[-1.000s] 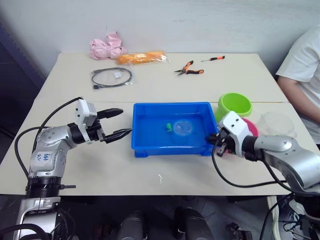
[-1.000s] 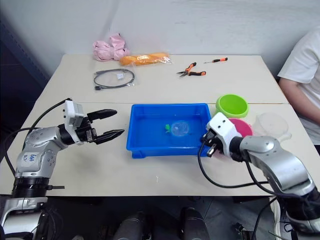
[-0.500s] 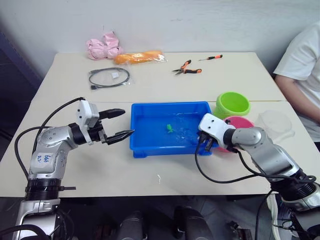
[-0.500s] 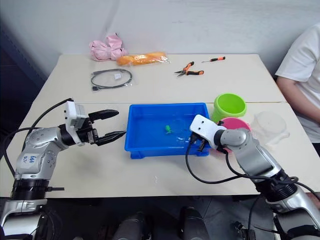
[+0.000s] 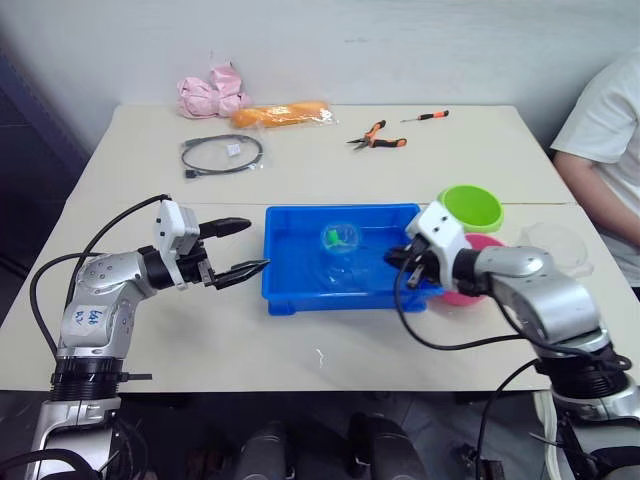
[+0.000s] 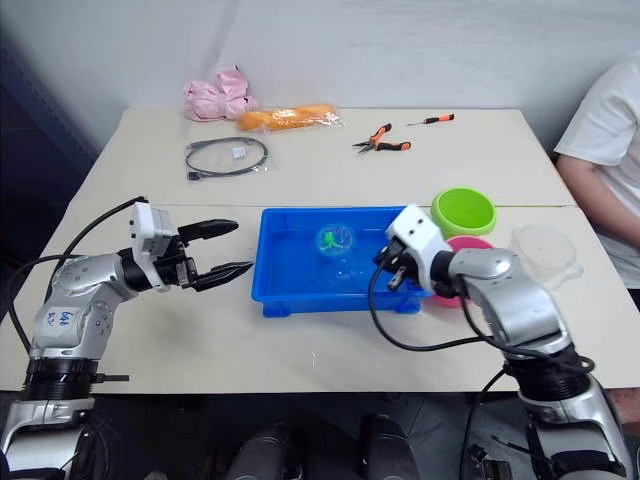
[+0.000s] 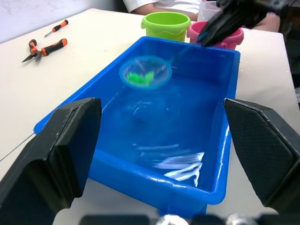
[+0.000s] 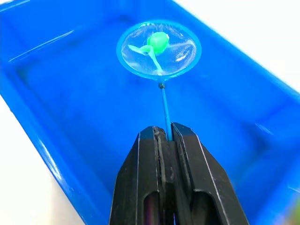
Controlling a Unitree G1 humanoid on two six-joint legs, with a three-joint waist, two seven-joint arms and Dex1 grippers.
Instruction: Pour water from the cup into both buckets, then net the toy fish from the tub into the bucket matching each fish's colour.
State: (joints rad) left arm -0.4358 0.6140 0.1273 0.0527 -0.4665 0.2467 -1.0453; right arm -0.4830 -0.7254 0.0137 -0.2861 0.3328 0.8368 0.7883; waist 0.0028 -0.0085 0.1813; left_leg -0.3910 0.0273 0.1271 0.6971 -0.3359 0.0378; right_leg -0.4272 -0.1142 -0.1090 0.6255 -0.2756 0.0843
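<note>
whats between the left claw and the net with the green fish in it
Only the tub's near wall and open blue water. The left claw hovers open just outside the tub, and the net, held by the right claw, is lifted above the water in the left eye view.

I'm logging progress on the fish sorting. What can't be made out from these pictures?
- Contents of the pink bucket: in both eye views the right gripper and its arm cover most of it.
- Water level in the green bucket: the eye views show no surface; in the left wrist view its wall hides the inside.
- Whether the clear cup still holds water: too faint.
- Fish in the net: green, but its shape is blurred in the left wrist view.
</note>
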